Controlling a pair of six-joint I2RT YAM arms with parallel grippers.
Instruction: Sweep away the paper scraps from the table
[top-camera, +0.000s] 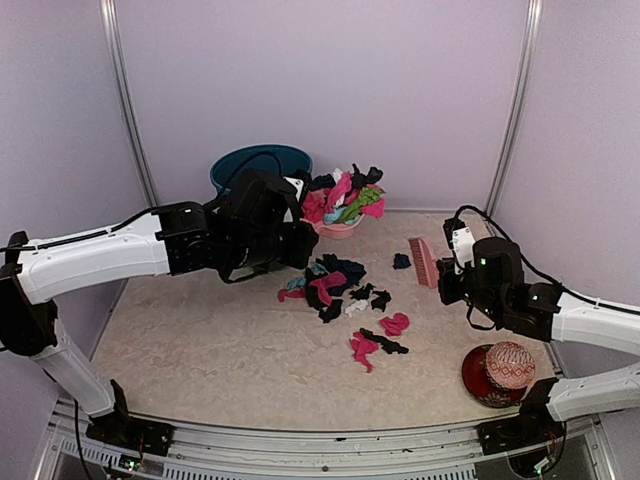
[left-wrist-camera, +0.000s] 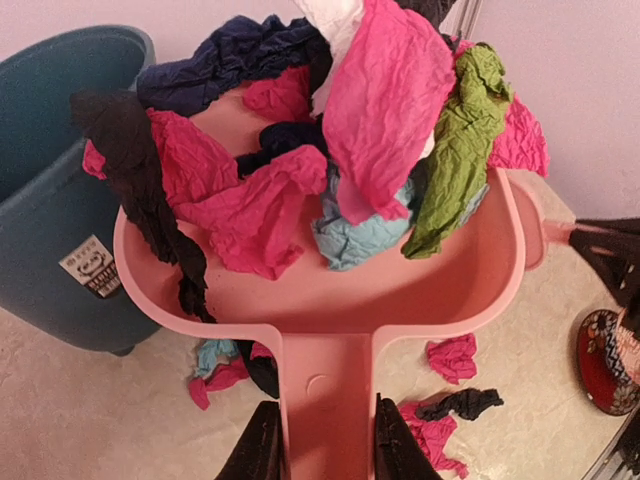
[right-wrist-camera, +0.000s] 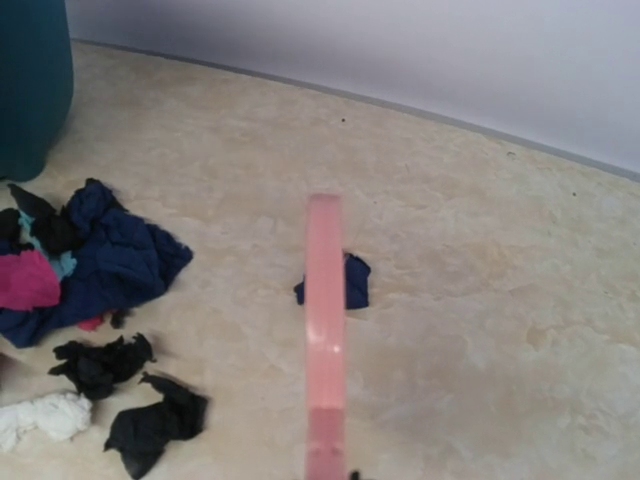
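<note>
Top external view gives us the scraps (top-camera: 345, 290) in two lots: a loose scatter of pink, black, navy and white pieces on the table (top-camera: 200, 350) near its middle, and a heap piled in the dustpan (top-camera: 338, 229) toward the back wall. One navy scrap (top-camera: 401, 261) lies apart from the scatter, just beside the brush (top-camera: 423, 262).

From the left wrist we see the heap of pink, green, navy, black and light blue paper rising over the dustpan's rim, with a black strip hanging over its left edge. The left gripper (left-wrist-camera: 322, 435) is closed narrow on the dustpan's handle, its fingers (left-wrist-camera: 258, 445) pressed on either side. The dustpan hangs above the table, just beside the teal bin (top-camera: 258, 165).

The right gripper (top-camera: 450, 272) is clamped tight on the brush. From the right wrist we see the brush as a pink bar over the table, with that navy scrap behind it. A red patterned ball (top-camera: 510, 365) sits at the front right, near the right arm.
</note>
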